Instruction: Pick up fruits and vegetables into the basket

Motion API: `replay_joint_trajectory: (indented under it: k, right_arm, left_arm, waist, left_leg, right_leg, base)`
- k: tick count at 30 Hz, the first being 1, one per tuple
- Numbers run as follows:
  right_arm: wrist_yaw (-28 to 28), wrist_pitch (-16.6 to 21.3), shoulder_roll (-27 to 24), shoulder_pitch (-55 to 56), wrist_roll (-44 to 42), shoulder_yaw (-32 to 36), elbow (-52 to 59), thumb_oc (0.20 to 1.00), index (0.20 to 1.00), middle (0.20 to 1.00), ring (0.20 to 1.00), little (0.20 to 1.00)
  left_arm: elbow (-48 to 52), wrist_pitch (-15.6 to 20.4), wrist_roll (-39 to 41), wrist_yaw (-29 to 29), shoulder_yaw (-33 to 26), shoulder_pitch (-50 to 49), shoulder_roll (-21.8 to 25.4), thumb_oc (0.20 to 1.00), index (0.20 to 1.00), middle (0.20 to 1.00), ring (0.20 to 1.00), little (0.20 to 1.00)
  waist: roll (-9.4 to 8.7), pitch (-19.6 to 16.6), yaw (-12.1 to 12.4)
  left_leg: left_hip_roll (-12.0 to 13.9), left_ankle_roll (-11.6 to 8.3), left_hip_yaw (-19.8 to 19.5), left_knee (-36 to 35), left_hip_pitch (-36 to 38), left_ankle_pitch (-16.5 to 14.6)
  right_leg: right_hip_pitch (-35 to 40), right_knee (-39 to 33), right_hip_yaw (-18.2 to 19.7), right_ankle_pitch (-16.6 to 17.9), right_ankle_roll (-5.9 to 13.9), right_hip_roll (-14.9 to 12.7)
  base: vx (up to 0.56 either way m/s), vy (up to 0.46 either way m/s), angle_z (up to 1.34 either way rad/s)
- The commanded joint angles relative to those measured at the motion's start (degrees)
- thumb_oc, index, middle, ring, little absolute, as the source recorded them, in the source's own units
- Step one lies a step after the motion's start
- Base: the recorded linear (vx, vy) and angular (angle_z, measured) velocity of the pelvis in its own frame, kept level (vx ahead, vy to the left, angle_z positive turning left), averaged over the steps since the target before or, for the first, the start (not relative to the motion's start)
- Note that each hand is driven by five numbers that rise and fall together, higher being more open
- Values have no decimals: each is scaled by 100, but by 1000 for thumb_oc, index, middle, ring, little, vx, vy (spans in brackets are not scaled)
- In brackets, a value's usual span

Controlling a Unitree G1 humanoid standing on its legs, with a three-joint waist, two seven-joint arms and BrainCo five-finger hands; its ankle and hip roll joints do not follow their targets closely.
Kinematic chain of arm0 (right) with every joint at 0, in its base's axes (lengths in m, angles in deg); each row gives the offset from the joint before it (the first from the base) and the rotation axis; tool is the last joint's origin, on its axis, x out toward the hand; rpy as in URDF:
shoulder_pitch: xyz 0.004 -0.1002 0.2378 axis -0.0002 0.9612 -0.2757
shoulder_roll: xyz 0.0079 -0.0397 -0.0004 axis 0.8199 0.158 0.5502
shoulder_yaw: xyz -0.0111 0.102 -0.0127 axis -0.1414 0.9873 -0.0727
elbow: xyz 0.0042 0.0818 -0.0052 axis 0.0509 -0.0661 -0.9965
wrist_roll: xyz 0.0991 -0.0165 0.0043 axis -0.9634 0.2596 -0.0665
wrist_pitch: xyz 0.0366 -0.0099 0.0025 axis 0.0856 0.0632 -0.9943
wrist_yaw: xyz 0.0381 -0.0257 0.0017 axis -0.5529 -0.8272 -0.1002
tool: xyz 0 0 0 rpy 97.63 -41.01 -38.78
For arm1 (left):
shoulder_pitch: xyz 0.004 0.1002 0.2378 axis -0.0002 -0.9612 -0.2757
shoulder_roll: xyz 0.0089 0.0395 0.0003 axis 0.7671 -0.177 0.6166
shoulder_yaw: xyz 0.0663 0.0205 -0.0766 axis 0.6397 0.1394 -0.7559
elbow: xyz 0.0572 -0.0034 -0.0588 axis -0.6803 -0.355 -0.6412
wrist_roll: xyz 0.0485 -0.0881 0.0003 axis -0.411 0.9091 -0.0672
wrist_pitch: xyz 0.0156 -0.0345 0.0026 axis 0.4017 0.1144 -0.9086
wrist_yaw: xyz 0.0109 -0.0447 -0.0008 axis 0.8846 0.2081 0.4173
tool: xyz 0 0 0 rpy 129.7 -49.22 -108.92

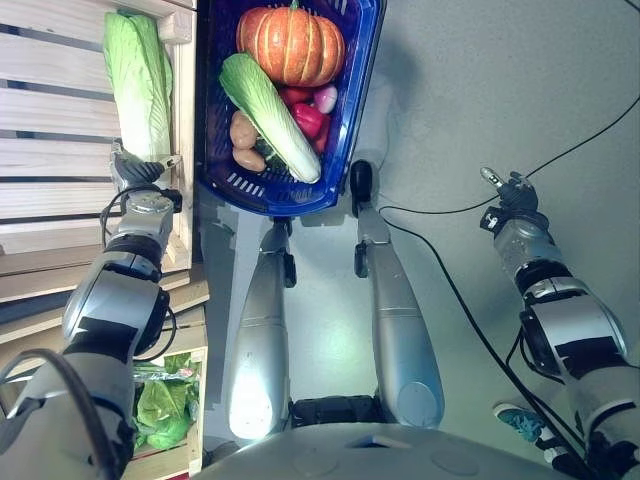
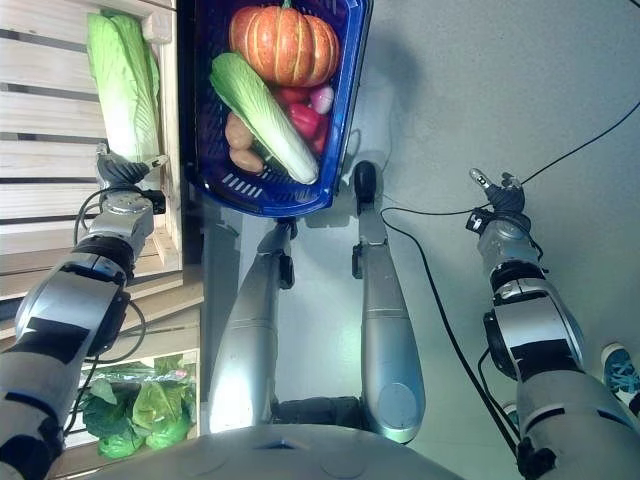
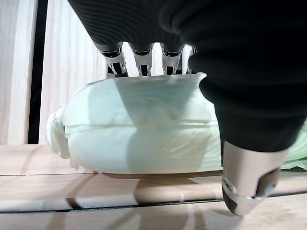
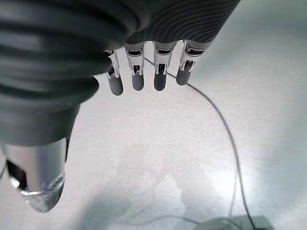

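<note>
Presently, left hand: at the stem end of a napa cabbage lying along the slatted wooden shelf, fingers reaching over it, thumb on the near side, not closed. Likely readying a grip. Blue basket: just beside that hand, past the shelf's raised edge, holding a pumpkin, a second cabbage and smaller produce; little room remains. Right hand: relaxed, empty, over open floor.

A pale green napa cabbage is lying lengthwise on the slatted wooden shelf; a pumpkin and another cabbage are being held in the blue basket.
</note>
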Motion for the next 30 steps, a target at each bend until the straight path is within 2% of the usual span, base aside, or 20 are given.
replay_joint_trajectory:
  k: [1,8,9,10,11,21,27,30]
  right_arm:
    - [61,34,-54,405,-183,-167,-137,1000,1000,1000,1000,1000]
    - [68,3,-57,349,-202,-191,-84,1000,1000,1000,1000,1000]
    - [63,-9,-54,337,-207,-203,-72,1000,1000,1000,1000,1000]
    - [60,-17,-48,316,-208,-207,-71,1000,1000,1000,1000,1000]
    - [67,-15,-41,300,-203,-211,-79,1000,1000,1000,1000,1000]
    - [65,-36,-7,261,-217,-214,-61,1000,1000,1000,1000,1000]
    - [46,-15,50,246,-226,-219,-53,1000,1000,1000,1000,1000]
    - [87,-7,46,234,-273,-221,-66,1000,1000,1000,1000,1000]
  left_arm:
    - [-434,-98,109,318,-218,-135,198,1000,1000,1000,1000,1000]
    - [-418,-167,-48,526,-90,-30,174,1000,1000,1000,1000,1000]
    - [-418,-195,-34,574,-68,-15,160,793,793,793,793,793]
    - [-415,-201,-29,608,-50,-1,146,442,442,442,442,442]
    - [-415,-203,-40,657,-26,25,132,209,209,209,209,209]
    - [-428,-115,-33,1090,142,114,84,200,200,200,200,200]
    - [-435,-62,209,1059,109,66,37,200,200,200,200,200]
    - [-434,96,463,987,14,22,35,200,200,200,200,200]
  waist:
    - [-48,-232,52]
    - [-77,-232,39]
    - [-79,-232,37]
    - [-80,-232,35]
    - [-86,-232,33]
    - [-116,-232,13]
    - [-110,-232,17]
    - [-92,-232,28]
  left_leg:
    - [-138,13,52,-472,-23,187]
    - [-136,9,47,-506,-55,183]
    - [-136,9,52,-511,-52,185]
    - [-139,10,56,-526,-46,189]
    - [-140,9,56,-529,-54,188]
    - [-142,3,68,-566,-22,191]
    - [-147,1,68,-580,24,195]
    - [-144,-2,61,-580,54,200]
  right_leg:
    - [109,475,-253,-855,170,257]
    - [69,441,-232,-835,189,264]
    - [71,434,-234,-828,190,265]
    - [71,420,-233,-818,193,269]
    - [67,411,-231,-814,196,269]
    - [100,360,-219,-779,211,279]
    - [141,357,-225,-777,210,286]
    - [165,376,-224,-791,204,282]
  base:
    - [0,0,0]
    - [0,0,0]
    - [0,0,0]
    - [0,0,0]
    - [0,0,0]
    - [0,-1,0]
    - [0,0,0]
    - [0,0,0]
